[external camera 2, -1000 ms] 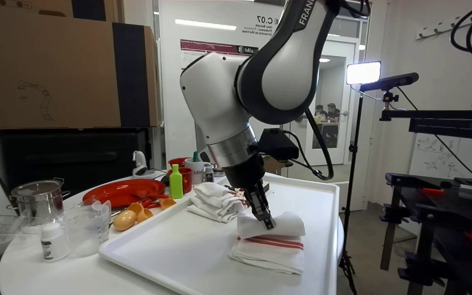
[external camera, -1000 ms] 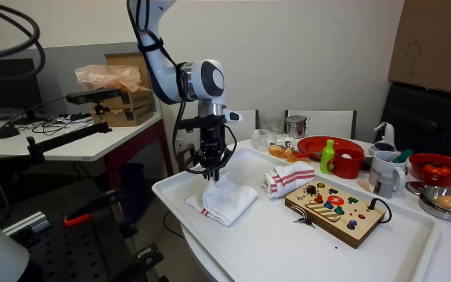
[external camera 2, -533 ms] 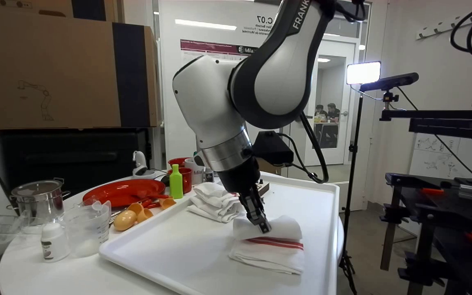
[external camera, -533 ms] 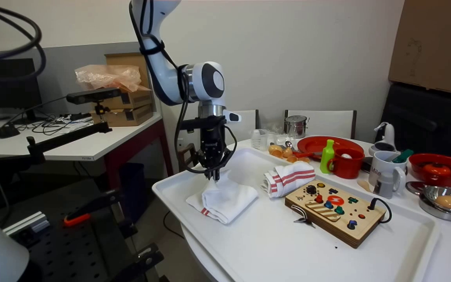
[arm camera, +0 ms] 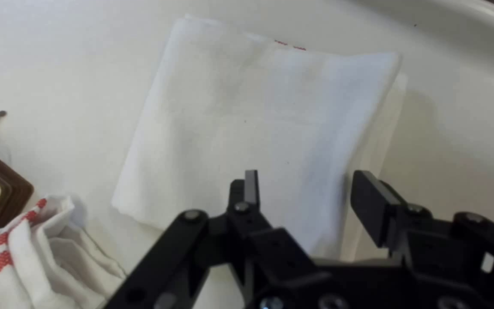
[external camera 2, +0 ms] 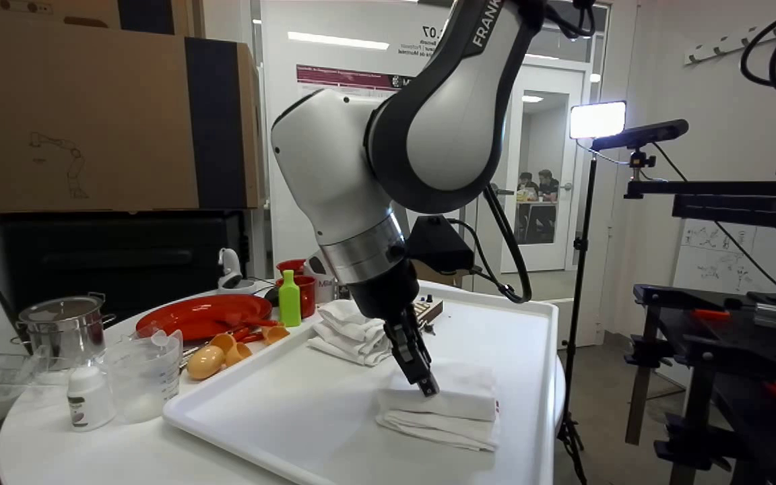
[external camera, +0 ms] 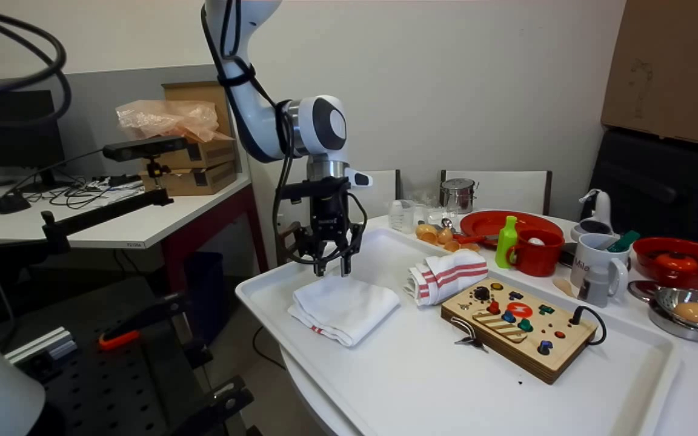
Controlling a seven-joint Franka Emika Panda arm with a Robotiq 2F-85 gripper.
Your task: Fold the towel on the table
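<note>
The white towel (external camera: pixel 349 312) lies folded in a flat, roughly square stack on the tray, seen in both exterior views. Its top layer (external camera 2: pixel 462 397) now covers most of the red stripes; small red bits show at one edge in the wrist view, where the towel (arm camera: pixel 247 124) fills the middle. My gripper (external camera: pixel 333 270) hangs just above the towel's edge, its two fingers spread with a gap between them. In the wrist view the gripper (arm camera: pixel 305 184) has no cloth pinched; one finger is over the towel, the other beyond its folded edge. Contact with the cloth is hard to judge.
A second striped towel (external camera: pixel 452 275) lies bunched on the white tray (external camera: pixel 422 387), beside a wooden control box (external camera: pixel 518 327) with knobs and a cable. Behind the tray rim stand a green bottle (external camera: pixel 506 242), red mug (external camera: pixel 537 254), red plate (external camera 2: pixel 206 316) and egg shells (external camera 2: pixel 226 347).
The jaws have opened and let go of the raised towel edge. That flap has dropped flat, covering the red stripes. The arm has shifted slightly toward the towel's near side.
</note>
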